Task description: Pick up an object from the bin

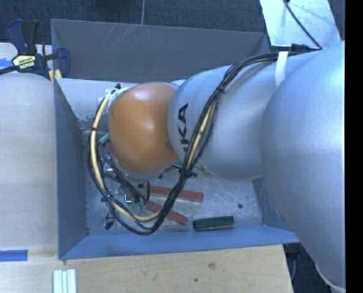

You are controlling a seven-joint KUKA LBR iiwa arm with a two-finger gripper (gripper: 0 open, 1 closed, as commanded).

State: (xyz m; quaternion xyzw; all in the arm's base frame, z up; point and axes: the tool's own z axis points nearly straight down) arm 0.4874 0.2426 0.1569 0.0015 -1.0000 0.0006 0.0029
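My gripper (121, 187) is low over the left part of the bin floor, largely hidden under the arm's orange cover. Two reddish flat sticks lie just to its right: one (182, 195) points right, the other (171, 216) lies closer to the front wall. A dark green oblong block (213, 223) rests on the floor by the front wall, further right. What lies directly under the gripper is hidden.
The arm reaches in from the right and covers the back and right of the bin. Its black and yellow cables loop down to the floor near the reddish sticks. The left wall stands close beside the gripper.
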